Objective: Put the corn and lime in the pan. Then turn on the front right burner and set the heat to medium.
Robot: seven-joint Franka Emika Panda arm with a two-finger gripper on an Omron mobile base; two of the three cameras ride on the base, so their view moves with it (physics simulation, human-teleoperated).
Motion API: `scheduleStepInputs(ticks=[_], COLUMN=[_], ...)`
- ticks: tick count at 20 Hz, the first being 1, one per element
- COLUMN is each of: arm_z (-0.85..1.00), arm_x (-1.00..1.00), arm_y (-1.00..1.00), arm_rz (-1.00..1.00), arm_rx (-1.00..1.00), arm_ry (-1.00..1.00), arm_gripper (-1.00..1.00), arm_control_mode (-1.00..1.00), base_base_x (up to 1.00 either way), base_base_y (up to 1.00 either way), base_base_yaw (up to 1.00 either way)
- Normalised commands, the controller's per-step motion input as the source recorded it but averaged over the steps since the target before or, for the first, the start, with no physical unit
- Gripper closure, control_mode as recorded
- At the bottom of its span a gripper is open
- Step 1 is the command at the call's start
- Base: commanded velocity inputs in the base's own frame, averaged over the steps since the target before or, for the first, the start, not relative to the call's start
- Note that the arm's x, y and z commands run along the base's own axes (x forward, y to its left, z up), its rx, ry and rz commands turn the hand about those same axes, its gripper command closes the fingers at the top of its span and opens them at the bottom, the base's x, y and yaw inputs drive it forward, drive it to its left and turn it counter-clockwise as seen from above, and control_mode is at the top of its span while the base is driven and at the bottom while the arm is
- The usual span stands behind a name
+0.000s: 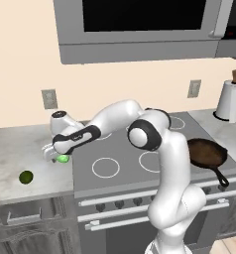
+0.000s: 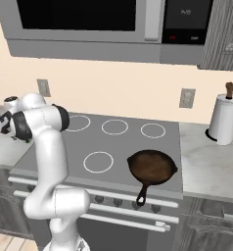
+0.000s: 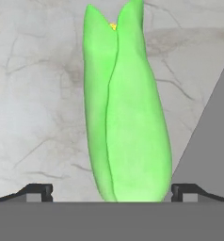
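Note:
The corn (image 3: pixel 128 108), a bright light-green tapered piece, lies on the marble counter (image 1: pixel 21 149) left of the stove, showing as a green spot (image 1: pixel 64 158) under the hand. My gripper (image 1: pixel 57 156) is low over it and open, its two fingertips (image 3: pixel 38 190) standing on either side of the corn's near end, with gaps to the corn on both sides. The lime (image 1: pixel 26 177), a small dark green ball, rests nearer the counter's front edge, left of the gripper. The pan (image 1: pixel 206 154), a dark skillet (image 2: pixel 151 167), sits on the stove's front right with its handle pointing over the front edge.
The grey cooktop (image 1: pixel 117 149) carries white burner rings, and a row of dark knobs (image 1: pixel 120 202) runs along the stove front. A paper towel roll (image 1: pixel 229 99) stands on the right counter. A microwave (image 1: pixel 140 25) hangs above the stove.

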Motion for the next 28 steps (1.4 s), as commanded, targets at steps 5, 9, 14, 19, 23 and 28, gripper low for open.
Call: scheduleStepInputs(ticks=[5,9,14,19,23,28], arm_z=[-0.37,-0.23,-0.01,0.00,0.00,0.02], arm_x=[0.15,0.02,0.00,0.00,0.00,0.00], arm_y=[0.00,0.00,0.00,0.00,0.00,0.00], arm_rz=[0.00,0.00,0.00,0.00,0.00,0.00], arm_rx=[0.00,-0.01,0.00,0.00,0.00,0.00], arm_ry=[0.00,0.00,0.00,0.00,0.00,0.00], arm_gripper=[-1.00,-1.00,-1.00,1.00,1.00,1.00], arm_control_mode=[-1.00,-1.00,-1.00,-1.00,-1.00,-1.00], base_base_x=[0.00,0.00,0.00,0.00,0.00,0.00], base_base_y=[0.00,0.00,0.00,0.00,0.00,0.00], base_base_yaw=[0.00,0.00,0.00,0.00,0.00,0.00])
